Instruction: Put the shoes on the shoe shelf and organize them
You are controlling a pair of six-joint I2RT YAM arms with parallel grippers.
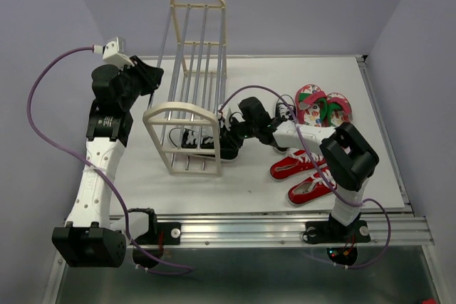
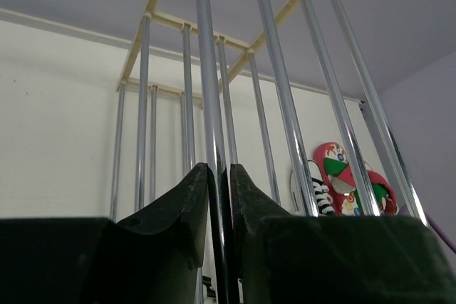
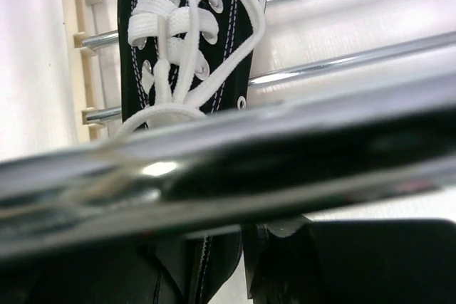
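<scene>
The shoe shelf [image 1: 187, 115] stands left of centre. My left gripper [image 1: 154, 76] is shut on one of its silver rods [image 2: 214, 105] at the far left side; the rod runs between the two black fingers [image 2: 187, 204]. My right gripper [image 1: 228, 142] reaches into the shelf's lowest tier from the right, opening at the heel of a black sneaker [image 1: 197, 139]. In the right wrist view that sneaker [image 3: 187, 40] lies on the rods, with a blurred rod [image 3: 228, 169] across the front. The second black sneaker [image 1: 285, 109], the flip-flops [image 1: 322, 103] and the red sneakers [image 1: 299, 174] lie on the table at right.
The table's right edge rail [image 1: 385, 126] runs just beyond the flip-flops. A purple cable [image 1: 43, 83] loops off the left arm. The flip-flops [image 2: 349, 179] and the loose black sneaker [image 2: 308, 191] show through the rods in the left wrist view.
</scene>
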